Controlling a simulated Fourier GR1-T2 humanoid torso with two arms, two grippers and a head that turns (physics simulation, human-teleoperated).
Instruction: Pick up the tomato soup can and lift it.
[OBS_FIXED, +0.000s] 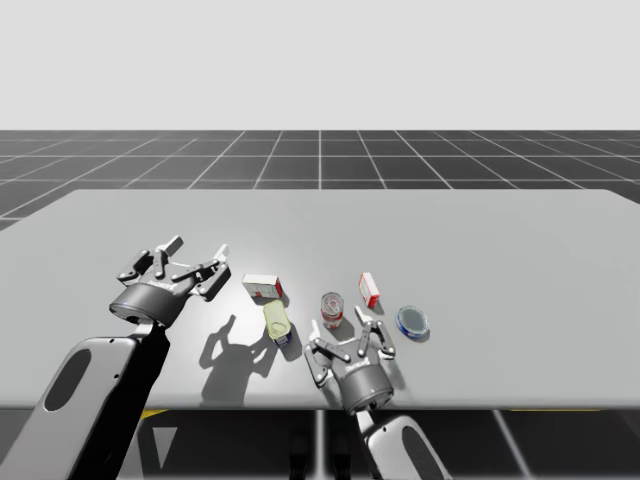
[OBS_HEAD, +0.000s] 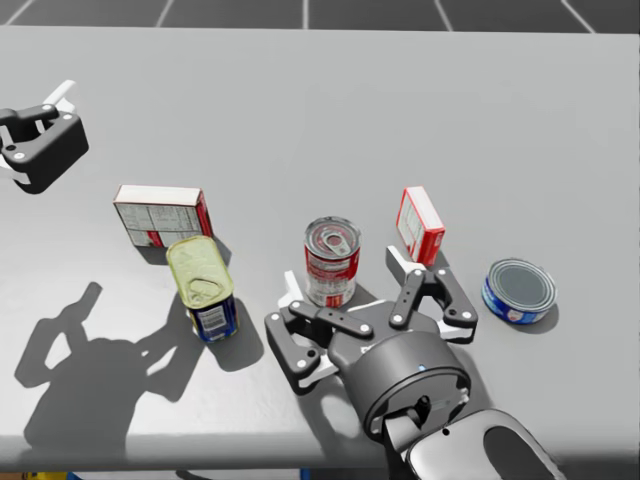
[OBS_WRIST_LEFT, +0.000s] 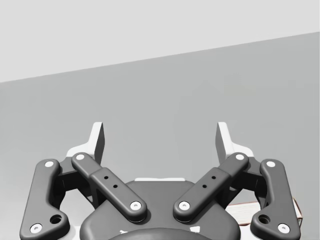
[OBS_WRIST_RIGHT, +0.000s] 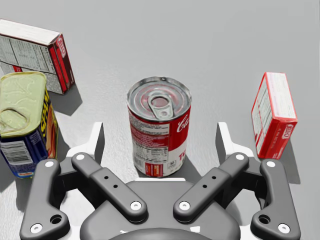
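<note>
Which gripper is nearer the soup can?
Right. My right gripper has the soup can between its open fingers, untouched; my left gripper hangs well away, past the larger red and white box.

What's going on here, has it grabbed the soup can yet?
Not yet. My right gripper is open, with the red-and-white soup can standing upright between its fingers; neither finger touches it. The can sits on the table, not lifted. My left gripper is open too, off to the side and away from the cans and boxes.
</note>
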